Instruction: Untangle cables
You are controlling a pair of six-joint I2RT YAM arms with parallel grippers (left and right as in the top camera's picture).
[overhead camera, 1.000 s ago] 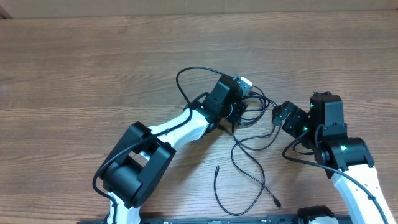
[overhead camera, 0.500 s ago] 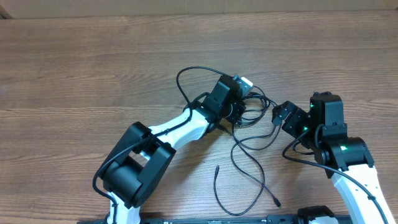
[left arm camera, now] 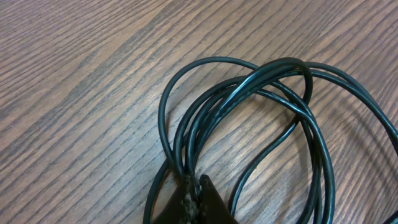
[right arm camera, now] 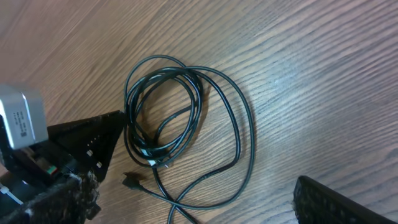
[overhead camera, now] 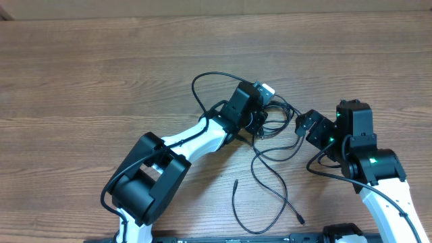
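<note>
The cables (overhead camera: 278, 116) are thin black cords looped in a small bundle at the table's middle, with long strands trailing toward the front. My left arm's own wire arcs out to the back left (overhead camera: 202, 79). My left gripper (overhead camera: 260, 121) is shut on strands at the bundle's left edge; in the left wrist view the jaws (left arm camera: 194, 190) pinch a few cords of the coil (left arm camera: 249, 87). My right gripper (overhead camera: 305, 125) is open and empty just right of the bundle. In the right wrist view (right arm camera: 193, 186) the coil (right arm camera: 163, 106) lies ahead of it.
Two loose plug ends lie toward the front, one (overhead camera: 235, 182) left of the other (overhead camera: 300, 220). A dark plug (right arm camera: 130, 181) and a silvery plug (right arm camera: 163, 163) show under the coil. The wooden table (overhead camera: 101, 81) stretches left and back. The left arm (overhead camera: 182, 145) crosses the front middle.
</note>
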